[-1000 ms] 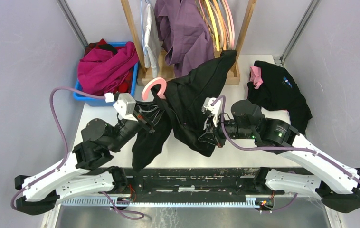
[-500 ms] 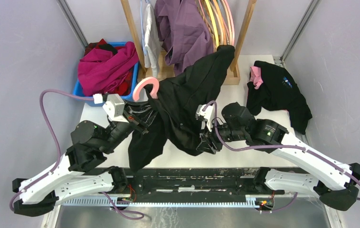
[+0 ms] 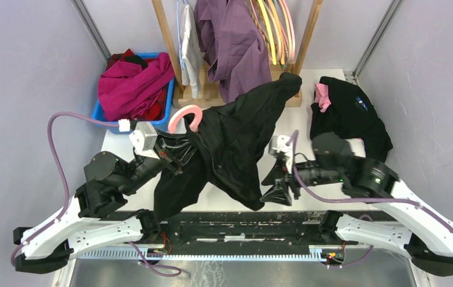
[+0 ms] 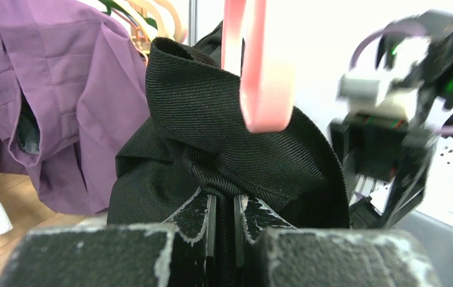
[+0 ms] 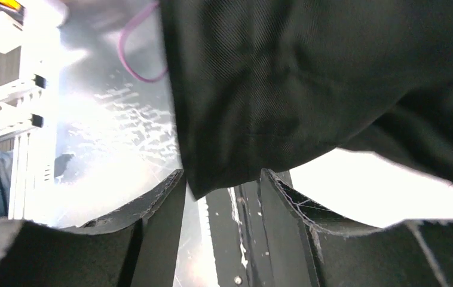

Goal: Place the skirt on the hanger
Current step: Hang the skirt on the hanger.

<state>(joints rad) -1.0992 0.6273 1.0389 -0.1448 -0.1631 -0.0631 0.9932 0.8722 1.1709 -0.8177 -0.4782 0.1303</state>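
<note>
Because your left gripper (image 4: 224,206) pinches the black twill skirt (image 3: 236,143) bunched just under the hook of the pink plastic hanger (image 3: 183,113), the garment drapes from it above the white worktop (image 3: 116,143). Your right gripper (image 5: 222,179), right of the hanger, stands parted and grips nothing, with the hem drooping between its jaws.

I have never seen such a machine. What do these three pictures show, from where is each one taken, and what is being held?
Two robot arms stand at a white table. One picture looks down from above; the other two come from small cameras on the wrists. The left gripper is shut on a black skirt, bunched just below the hook of a pink hanger. The right gripper is open at the skirt's lower edge. Behind are a blue bin of red clothes, a dark garment and a wooden rack.
</note>
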